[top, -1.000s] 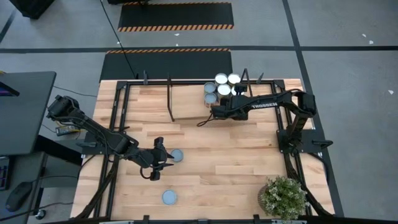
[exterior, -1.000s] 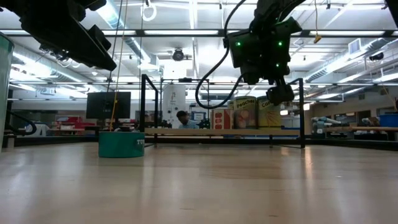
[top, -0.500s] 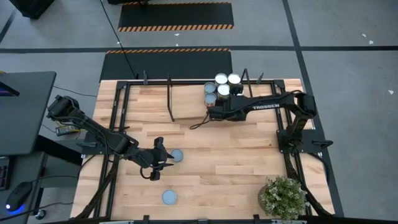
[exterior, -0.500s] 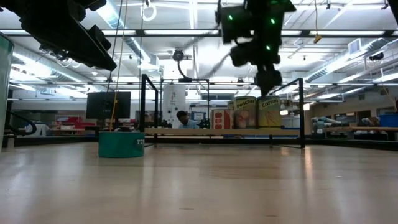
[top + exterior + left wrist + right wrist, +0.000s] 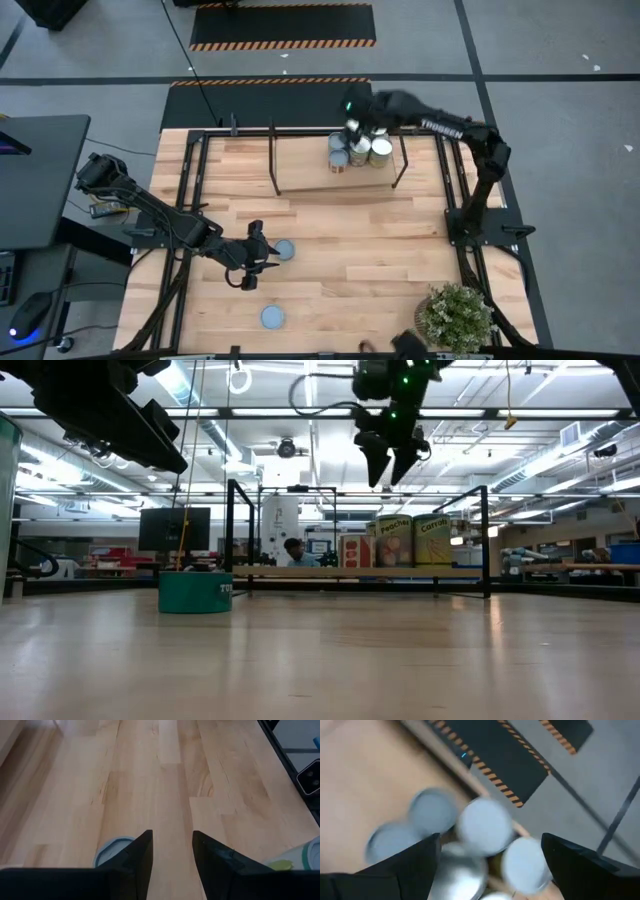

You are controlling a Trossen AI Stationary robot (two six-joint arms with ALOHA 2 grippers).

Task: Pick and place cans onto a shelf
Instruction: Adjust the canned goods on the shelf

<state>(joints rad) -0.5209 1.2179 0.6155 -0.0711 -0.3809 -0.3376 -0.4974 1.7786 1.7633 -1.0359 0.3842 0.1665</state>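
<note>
Several cans with pale round tops stand on their bases in a cluster on the shelf at the far side; in the low view they show as labelled cans. My right gripper hangs open above the cluster, pointing down, touching nothing; the right wrist view shows the can tops between its fingers. My left gripper is open and low over the table. It is just left of a loose can, whose top shows beside one finger. Another can stands near the front edge.
A potted green plant stands at the front right corner. Black shelf uprights and rails frame the board. Bare wood lies between the shelf and the plant. A teal can shows in the low view.
My right gripper has risen from the shelf's near side and swung toward the far edge. It has tipped from lying level to pointing down over the cans. My left gripper and the loose cans have kept still.
</note>
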